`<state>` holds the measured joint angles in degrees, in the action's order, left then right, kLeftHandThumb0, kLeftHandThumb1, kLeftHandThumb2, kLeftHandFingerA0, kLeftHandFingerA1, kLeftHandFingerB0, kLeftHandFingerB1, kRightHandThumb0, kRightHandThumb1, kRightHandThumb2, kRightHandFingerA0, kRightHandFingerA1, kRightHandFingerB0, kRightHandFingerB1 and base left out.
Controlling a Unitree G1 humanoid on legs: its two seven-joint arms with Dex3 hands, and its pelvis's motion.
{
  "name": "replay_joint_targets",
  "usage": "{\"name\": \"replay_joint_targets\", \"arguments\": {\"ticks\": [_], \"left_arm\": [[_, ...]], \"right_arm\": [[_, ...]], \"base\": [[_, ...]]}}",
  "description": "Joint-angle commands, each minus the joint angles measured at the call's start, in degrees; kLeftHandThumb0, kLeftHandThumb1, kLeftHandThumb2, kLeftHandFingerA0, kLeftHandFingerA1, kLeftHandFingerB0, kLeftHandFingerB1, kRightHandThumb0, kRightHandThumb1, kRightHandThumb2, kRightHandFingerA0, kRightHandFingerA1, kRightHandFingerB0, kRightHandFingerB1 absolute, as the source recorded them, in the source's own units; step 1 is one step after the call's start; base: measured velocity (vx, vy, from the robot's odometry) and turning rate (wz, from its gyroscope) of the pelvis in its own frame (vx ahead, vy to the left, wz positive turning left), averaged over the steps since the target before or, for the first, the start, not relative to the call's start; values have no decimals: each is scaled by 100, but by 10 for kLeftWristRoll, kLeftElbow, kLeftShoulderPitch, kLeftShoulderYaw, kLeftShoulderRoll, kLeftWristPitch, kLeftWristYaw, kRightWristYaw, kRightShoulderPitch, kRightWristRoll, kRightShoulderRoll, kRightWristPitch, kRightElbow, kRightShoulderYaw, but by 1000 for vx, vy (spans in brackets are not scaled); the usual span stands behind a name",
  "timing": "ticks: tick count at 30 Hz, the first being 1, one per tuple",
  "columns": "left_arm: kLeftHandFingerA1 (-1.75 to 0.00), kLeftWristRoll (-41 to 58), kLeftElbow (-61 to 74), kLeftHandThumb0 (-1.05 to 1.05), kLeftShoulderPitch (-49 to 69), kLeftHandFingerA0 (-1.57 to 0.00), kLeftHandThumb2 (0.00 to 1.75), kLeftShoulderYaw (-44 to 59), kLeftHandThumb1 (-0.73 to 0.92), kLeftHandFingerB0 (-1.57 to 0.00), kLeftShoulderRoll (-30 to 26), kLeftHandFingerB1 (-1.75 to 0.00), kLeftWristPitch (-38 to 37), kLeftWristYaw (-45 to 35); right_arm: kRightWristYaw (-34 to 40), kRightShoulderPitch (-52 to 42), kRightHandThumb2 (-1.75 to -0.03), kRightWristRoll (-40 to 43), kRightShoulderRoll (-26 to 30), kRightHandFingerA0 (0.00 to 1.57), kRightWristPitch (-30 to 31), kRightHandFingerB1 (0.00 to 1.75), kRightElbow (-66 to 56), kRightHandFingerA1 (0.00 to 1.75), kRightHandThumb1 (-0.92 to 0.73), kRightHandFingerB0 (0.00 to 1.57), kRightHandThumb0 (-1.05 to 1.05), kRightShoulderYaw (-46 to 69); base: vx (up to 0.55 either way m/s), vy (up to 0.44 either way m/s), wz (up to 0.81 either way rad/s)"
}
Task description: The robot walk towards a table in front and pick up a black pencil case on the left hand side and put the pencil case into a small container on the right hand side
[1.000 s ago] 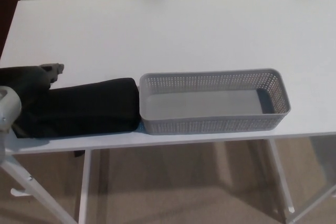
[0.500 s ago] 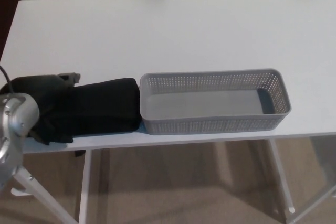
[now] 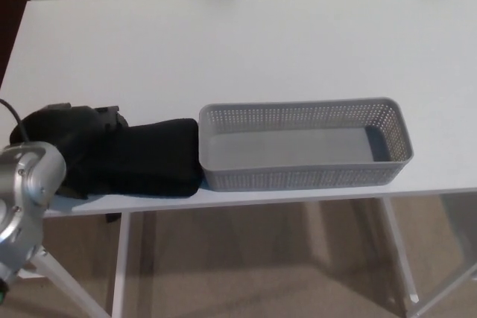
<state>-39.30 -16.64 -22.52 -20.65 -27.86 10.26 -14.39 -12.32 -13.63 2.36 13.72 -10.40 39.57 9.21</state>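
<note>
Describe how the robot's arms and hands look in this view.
Only the left arm shows: a rounded silver metal wrist casing with small screws, a thin black cable curving up beside it, and a bulky black left hand. The right one is out of view.

Bright, even indoor light; soft shadows, slight blur.

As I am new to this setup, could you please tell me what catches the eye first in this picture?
The grey basket stands out first: empty, at the front edge of the white table, right of centre. The black case lies against its left end, with the robot's left hand gripping the case's outer end.
</note>
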Motion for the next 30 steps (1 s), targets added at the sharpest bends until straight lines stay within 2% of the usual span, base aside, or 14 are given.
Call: {"name": "replay_joint_targets", "arguments": {"ticks": [1,4,7,10,11,19,20,21,22,23,26,27,28,30], "left_arm": [[-163,6,-23,-13,27,-74,65,9,84,-58,-1,-139,-63,75],[-159,3,-26,-17,29,-77,67,10,81,-64,-3,-129,-72,81],[-160,1,-24,-17,34,-76,66,10,81,-62,-7,-133,-76,84],[-158,3,-30,-15,35,-76,64,14,81,-61,-14,-129,-87,87],[-161,7,-31,-16,35,-74,64,17,80,-61,-19,-135,-96,89],[-159,23,-46,-15,46,-72,64,50,80,-59,-70,-133,-144,98],[-155,30,-49,-14,53,-76,65,60,80,-59,-86,-125,-156,97],[-141,34,-53,-26,57,-95,82,66,69,-62,-94,-116,-168,103],[-171,44,-55,-9,66,-63,55,77,87,-50,-107,-141,-177,98],[-174,49,-57,-9,70,-60,52,84,89,-50,-115,-143,-182,95],[-169,56,-62,-12,77,-63,54,98,82,-54,-130,-136,-198,93],[-164,66,-55,-11,83,-72,61,109,80,-60,-136,-136,-196,85],[-162,74,-53,-11,87,-71,61,118,79,-63,-139,-134,-199,83],[-164,86,-56,-12,93,-69,60,134,80,-58,-142,-139,-211,90]], "right_arm": [[6,0,-56,0,4,63,7,43,5,49,-56,49,-32,1],[8,-1,-56,-4,5,63,8,43,4,48,-58,49,-32,-2],[9,-2,-56,-4,4,64,5,44,5,49,-58,50,-32,-2],[11,1,-56,-5,5,64,6,44,5,49,-57,51,-34,-4],[11,2,-56,-4,5,64,8,44,3,49,-57,51,-34,-3],[3,7,-56,4,7,65,17,44,3,50,-58,51,-32,1],[6,8,-56,2,8,65,21,44,4,50,-57,52,-33,1],[7,6,-56,1,8,66,20,44,4,49,-56,54,-34,1],[6,7,-56,1,8,65,19,45,7,49,-57,54,-33,1],[7,7,-57,-1,9,65,18,44,8,49,-57,53,-34,-1],[9,6,-56,-4,8,65,17,45,8,50,-57,53,-34,-3],[12,6,-56,-6,8,65,18,45,8,49,-57,53,-34,-4],[12,4,-56,-7,8,64,17,44,6,49,-58,52,-34,-5],[10,5,-57,-9,11,64,13,44,10,49,-58,52,-35,-7]], "base": [[0,0,0],[0,0,0],[0,0,0],[0,0,0],[0,0,0],[0,0,0],[0,0,0],[0,0,0],[0,0,0],[0,0,0],[0,0,0],[0,0,0],[0,0,0],[0,0,0]]}}
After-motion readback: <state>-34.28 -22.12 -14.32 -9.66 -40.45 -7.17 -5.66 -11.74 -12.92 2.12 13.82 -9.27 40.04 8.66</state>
